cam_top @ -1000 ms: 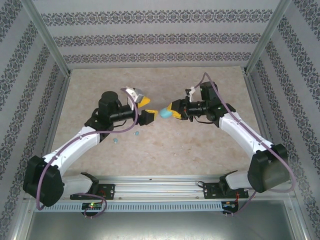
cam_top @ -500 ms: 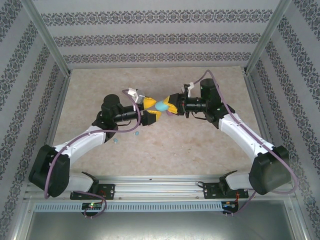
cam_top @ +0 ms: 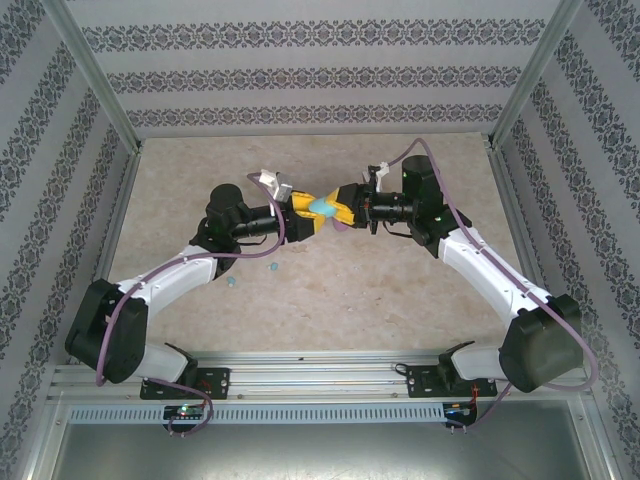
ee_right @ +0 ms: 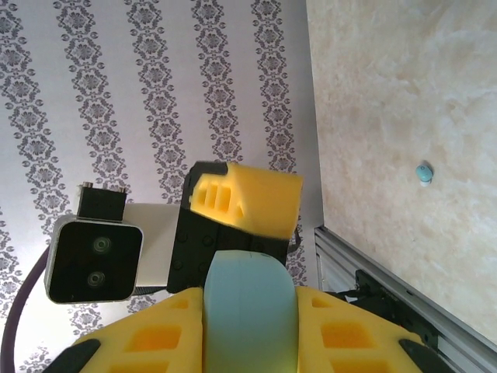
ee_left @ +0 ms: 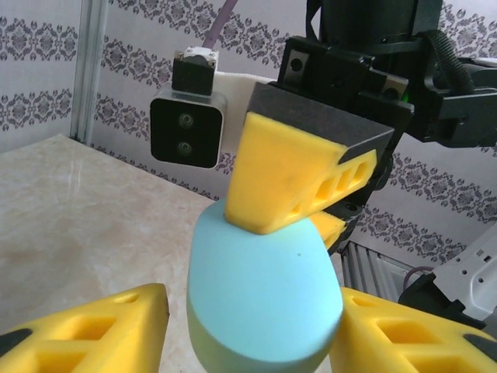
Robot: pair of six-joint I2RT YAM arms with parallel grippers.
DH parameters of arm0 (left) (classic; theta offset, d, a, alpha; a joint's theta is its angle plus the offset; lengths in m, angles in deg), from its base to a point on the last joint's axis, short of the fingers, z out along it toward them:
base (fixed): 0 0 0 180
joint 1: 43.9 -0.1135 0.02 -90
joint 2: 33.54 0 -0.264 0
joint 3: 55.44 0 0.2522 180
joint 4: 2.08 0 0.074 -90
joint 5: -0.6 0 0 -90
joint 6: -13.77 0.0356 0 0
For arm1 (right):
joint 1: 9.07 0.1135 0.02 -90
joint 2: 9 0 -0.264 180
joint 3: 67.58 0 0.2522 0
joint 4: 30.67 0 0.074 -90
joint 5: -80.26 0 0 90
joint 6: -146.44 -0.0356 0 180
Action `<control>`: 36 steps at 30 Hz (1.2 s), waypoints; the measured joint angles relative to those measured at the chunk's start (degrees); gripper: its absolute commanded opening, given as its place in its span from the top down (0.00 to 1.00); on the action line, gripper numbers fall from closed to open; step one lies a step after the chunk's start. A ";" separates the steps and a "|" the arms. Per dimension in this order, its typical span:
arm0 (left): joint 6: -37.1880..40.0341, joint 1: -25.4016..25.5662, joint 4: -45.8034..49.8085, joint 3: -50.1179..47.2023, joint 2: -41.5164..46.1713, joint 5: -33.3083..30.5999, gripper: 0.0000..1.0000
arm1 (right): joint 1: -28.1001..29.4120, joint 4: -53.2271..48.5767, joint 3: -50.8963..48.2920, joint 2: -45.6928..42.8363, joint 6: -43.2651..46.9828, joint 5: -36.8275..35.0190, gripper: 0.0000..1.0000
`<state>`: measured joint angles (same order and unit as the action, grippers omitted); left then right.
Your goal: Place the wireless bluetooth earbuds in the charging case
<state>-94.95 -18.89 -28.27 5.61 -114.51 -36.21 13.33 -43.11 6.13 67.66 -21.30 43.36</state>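
One case (ee_right: 248, 311) points toward left pincer (cam_top: 306, 214).

A beige, marble-patterned tabletop (cam_top: 400, 290) is enclosed on three sides by walls (cam_top: 320, 70) of grey damask-striped wallpaper. Metal posts (cam_top: 95, 75) rise at the back corners. A metal rail (cam_top: 320, 372) runs along the near edge.

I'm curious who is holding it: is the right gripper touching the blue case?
Touching. In the right wrist view the right gripper has the blue case flush between its yellow fingers, with no gap on either side.
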 measured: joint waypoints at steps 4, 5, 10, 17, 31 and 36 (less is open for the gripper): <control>-1.03 0.02 -1.81 0.00 -0.83 0.59 0.49 | 0.00 0.35 0.00 0.00 -0.31 -0.57 0.87; -1.20 0.02 -2.14 0.00 -0.98 0.59 0.46 | 0.00 0.46 0.00 0.00 -0.39 -0.63 0.87; -1.53 0.00 -2.78 0.00 -1.49 0.37 0.41 | 0.66 0.94 0.09 0.00 -0.59 -0.74 0.87; -1.64 0.04 -2.99 0.22 -1.49 0.83 0.58 | 0.74 1.36 0.11 0.00 -1.31 -1.49 0.87; -1.25 -0.02 -0.09 2.32 -1.33 1.03 0.79 | 0.59 2.95 0.37 -0.74 0.48 -1.73 0.42; -0.85 -0.37 4.59 4.00 0.59 2.78 0.79 | -2.51 -0.46 1.60 -6.34 9.70 -3.10 0.34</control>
<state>-95.80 -19.26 -23.68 9.61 -113.92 -33.43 10.81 -43.56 7.72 61.33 -11.59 40.26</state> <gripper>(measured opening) 0.373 0.629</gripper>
